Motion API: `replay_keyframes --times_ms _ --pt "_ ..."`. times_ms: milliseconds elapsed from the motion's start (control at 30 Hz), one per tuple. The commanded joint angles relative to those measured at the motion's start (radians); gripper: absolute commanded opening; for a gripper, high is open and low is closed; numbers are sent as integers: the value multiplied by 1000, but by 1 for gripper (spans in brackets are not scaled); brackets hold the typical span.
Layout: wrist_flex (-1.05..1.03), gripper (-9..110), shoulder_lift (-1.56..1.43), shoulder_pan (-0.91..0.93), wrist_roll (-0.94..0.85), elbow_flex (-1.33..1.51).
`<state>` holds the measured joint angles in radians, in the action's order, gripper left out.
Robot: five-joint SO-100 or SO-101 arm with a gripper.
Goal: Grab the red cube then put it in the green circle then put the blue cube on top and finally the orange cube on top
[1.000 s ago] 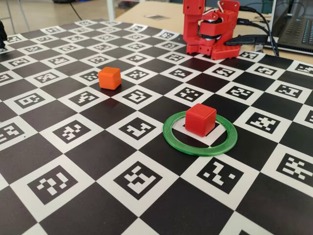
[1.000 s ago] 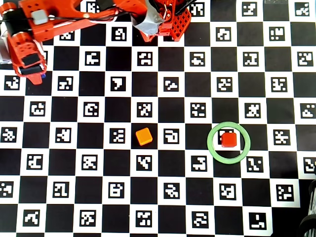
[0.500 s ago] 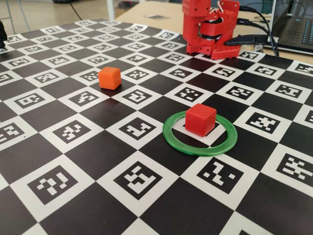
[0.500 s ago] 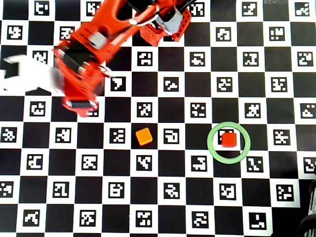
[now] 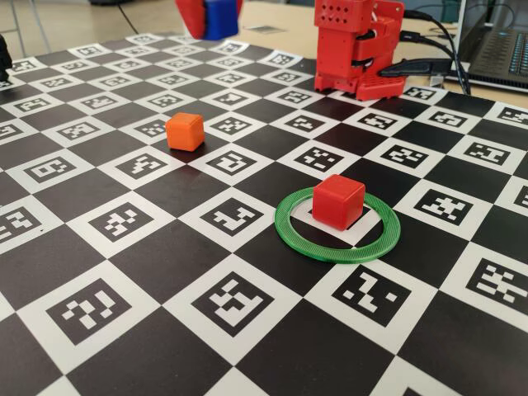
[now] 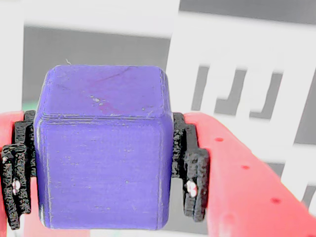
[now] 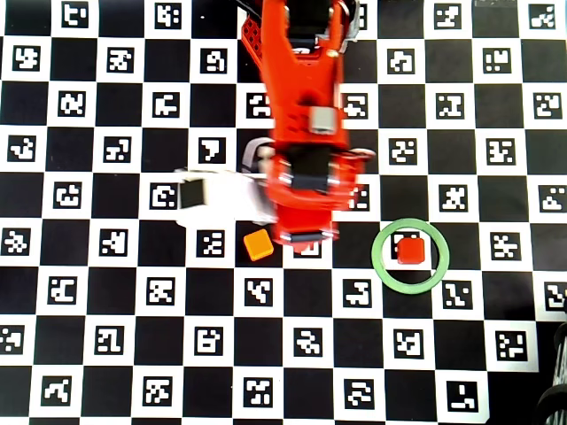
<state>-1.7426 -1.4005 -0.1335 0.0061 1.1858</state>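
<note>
We see the tool (image 6: pixel 103 173) clenched on the blue cube (image 6: pixel 101 148), black pads (image 6: pixel 190 168) pressed to its left and right faces in the wrist view. In the fixed view the blue cube (image 5: pixel 219 16) hangs high above the far board edge between red fingers. The overhead view shows the red arm (image 7: pixel 306 133) stretched over the board middle, its tip beside the orange cube (image 7: pixel 258 244). The red cube (image 5: pixel 337 200) sits inside the green circle (image 5: pixel 337 241), glossy, rounded edges. The orange cube (image 5: pixel 185 131) lies well apart from the ring. The table (image 5: pixel 148 330) wears a black-and-white marker checkerboard; a laptop (image 5: pixel 499 49) and cables (image 5: pixel 433 33) sit behind.
</note>
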Motion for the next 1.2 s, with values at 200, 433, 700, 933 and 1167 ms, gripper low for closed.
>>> replay_keyframes --times_ms 200,433,700,933,1167 --pt "-72 9 164 -196 390 -279" --pt "-9 9 172 -278 480 -307" --pt "54 9 199 -351 531 -321" --pt "110 9 230 -380 503 -305" --pt "164 9 242 -382 443 -247"
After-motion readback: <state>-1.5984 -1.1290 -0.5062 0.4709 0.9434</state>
